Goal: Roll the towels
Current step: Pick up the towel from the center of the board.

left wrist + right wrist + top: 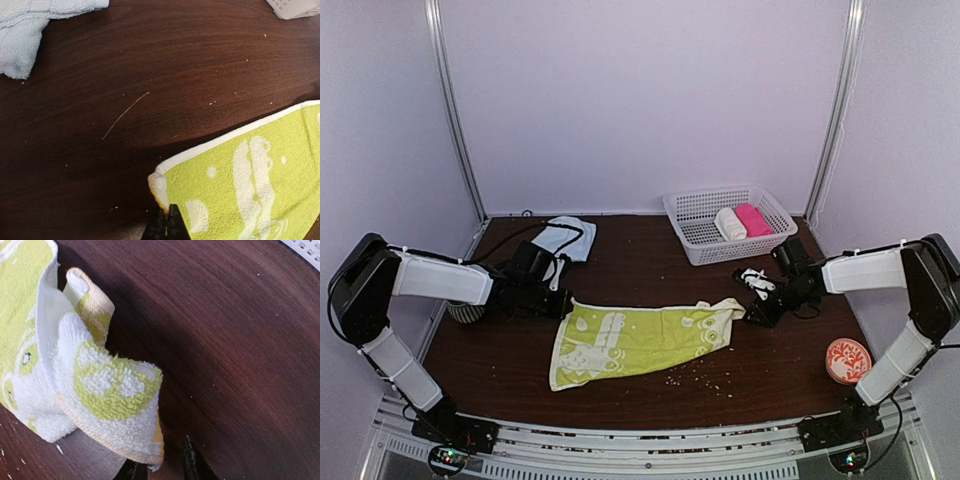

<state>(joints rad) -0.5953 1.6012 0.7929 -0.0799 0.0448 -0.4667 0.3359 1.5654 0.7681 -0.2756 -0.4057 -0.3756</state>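
The yellow-green and white patterned towel (640,340) lies spread flat in the middle of the table. My left gripper (563,304) is at its far left corner. In the left wrist view the gripper (167,222) is shut on the white hem of the towel (250,190). My right gripper (757,313) is at the towel's far right corner. In the right wrist view the gripper (162,471) is open. The bunched, raised towel corner (110,395) rests against the left finger (131,471). The pale blue towel (563,238) lies crumpled at the back left and also shows in the left wrist view (25,35).
A white basket (692,235) at the back right holds a cream roll (729,223) and a pink roll (753,219). A red patterned disc (847,360) sits at the right front. Crumbs lie near the towel.
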